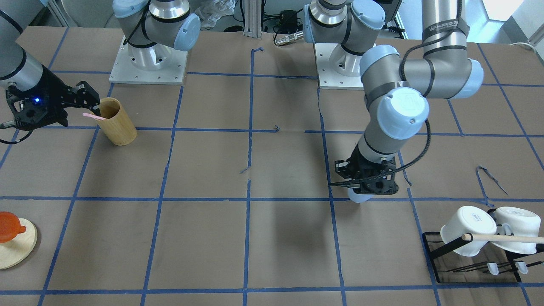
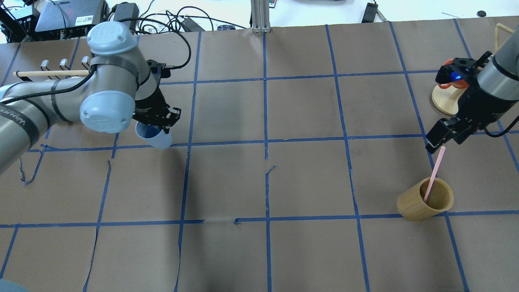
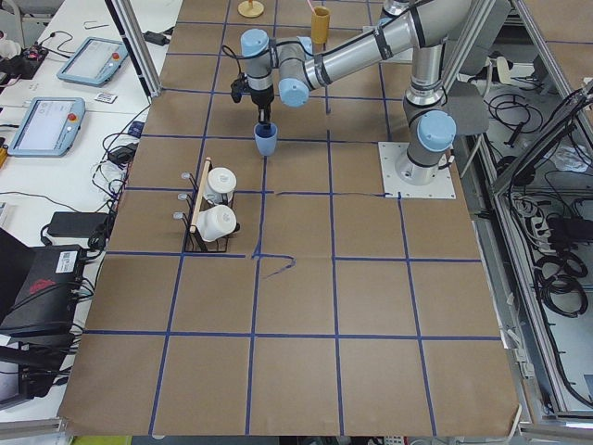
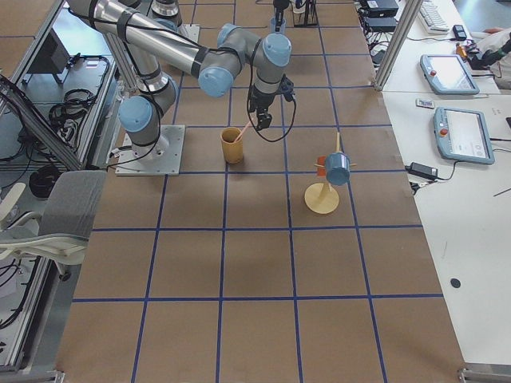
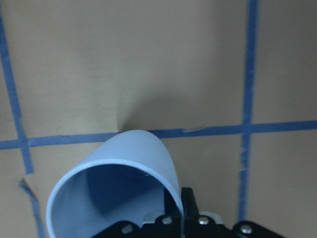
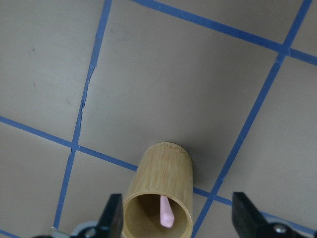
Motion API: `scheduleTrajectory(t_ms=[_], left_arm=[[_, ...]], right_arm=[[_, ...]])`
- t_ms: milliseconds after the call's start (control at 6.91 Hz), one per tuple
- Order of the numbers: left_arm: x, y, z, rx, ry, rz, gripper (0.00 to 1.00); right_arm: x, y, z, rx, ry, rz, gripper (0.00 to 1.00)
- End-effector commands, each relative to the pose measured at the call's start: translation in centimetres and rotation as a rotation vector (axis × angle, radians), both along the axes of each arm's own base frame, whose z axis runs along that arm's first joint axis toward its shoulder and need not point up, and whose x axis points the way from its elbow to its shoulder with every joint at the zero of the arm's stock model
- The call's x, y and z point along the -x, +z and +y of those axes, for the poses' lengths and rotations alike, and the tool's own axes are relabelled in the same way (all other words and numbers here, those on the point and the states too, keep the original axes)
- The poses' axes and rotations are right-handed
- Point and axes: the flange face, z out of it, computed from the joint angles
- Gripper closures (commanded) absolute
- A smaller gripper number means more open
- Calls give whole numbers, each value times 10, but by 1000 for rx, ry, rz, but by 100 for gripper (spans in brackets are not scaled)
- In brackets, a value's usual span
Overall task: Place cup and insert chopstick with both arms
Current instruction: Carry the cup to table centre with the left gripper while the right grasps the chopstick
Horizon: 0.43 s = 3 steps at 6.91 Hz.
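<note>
My left gripper (image 2: 161, 123) is shut on the rim of the pale blue cup (image 2: 154, 138) and holds it just over a blue tape line. In the left wrist view the cup (image 5: 119, 183) opens toward the camera, with one finger (image 5: 187, 206) on its wall. My right gripper (image 2: 440, 138) is open, its fingers (image 6: 114, 215) spread wide above the tan bamboo cup (image 6: 158, 198). One pink chopstick (image 2: 434, 172) leans inside the bamboo cup, its top end just below the gripper; its tip (image 6: 166, 212) shows in the cup's mouth.
A black rack (image 1: 433, 250) with two white mugs (image 1: 467, 231) and a wooden rod (image 1: 505, 238) stands near the left arm. A round wooden stand (image 1: 19, 248) with an orange cup (image 1: 8, 227) sits beyond the right arm. Both robot bases (image 1: 146, 63) stand at the robot-side edge.
</note>
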Motion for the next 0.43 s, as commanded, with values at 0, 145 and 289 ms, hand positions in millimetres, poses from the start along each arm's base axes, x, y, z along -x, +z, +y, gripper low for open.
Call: scheduleTrajectory(t_ms=[0, 145, 289], left_arm=[[153, 15, 50, 14, 158, 50, 100], [207, 11, 90, -5, 221, 53, 100], [236, -6, 116, -21, 297, 39, 100]], right_arm=[[-1, -7, 5, -33, -1, -6, 27], [-1, -7, 5, -36, -3, -9, 33], [-1, -10, 7, -41, -3, -11, 47]])
